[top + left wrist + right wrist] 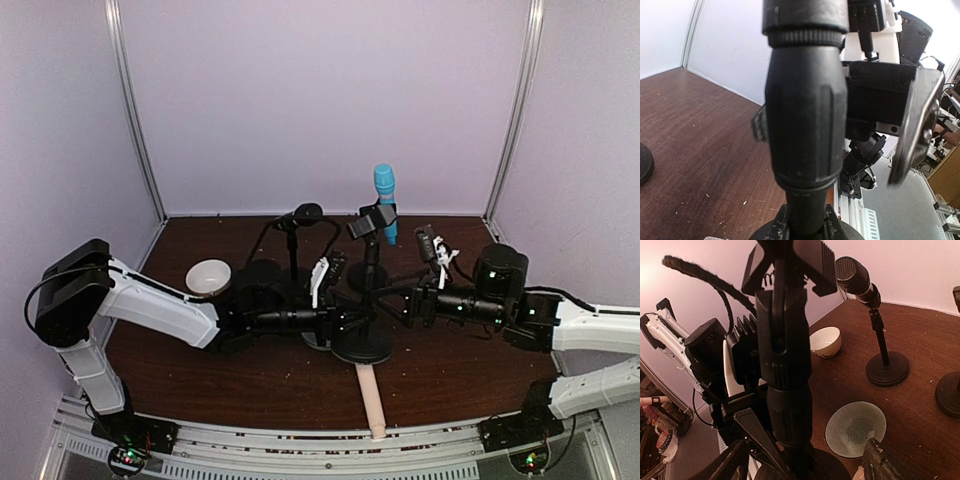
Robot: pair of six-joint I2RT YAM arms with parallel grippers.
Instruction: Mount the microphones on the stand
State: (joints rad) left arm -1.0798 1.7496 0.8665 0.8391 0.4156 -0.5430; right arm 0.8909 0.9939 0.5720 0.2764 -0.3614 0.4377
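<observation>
A light blue microphone [385, 198] stands upright behind the middle stand [371, 270], whose round base [362, 346] is held up off the table. My left gripper [346, 322] [802, 224] is shut on that stand's pole just above the base. The right gripper [396, 301] [805, 462] is open, its fingers [881, 461] wide apart on either side of the same pole [786, 365]. A black microphone [306, 213] [854, 276] sits on its own stand further back. The pale pink-beige microphone [371, 398] lies flat near the front edge.
A white bowl [209, 275] [825, 341] stands at the back left. A grey patterned bowl [856, 429] lies behind the middle stand's base. Another round stand base [950, 395] shows at the right of the right wrist view. Walls enclose the table on three sides.
</observation>
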